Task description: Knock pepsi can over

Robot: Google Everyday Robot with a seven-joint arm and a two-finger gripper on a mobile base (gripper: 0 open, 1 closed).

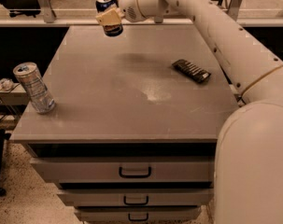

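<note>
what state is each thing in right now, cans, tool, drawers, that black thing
pepsi can: held up in the air, leaning slightly
tool: holding the pepsi can, above the far edge of the table
silver can: upright, near the left edge
black flat object: lying flat, right side
drawers: closed

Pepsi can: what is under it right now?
Under the pepsi can is air, then the grey table, near its far edge. The pincer crosses the can's middle, hiding the label; the base touches nothing.
</note>
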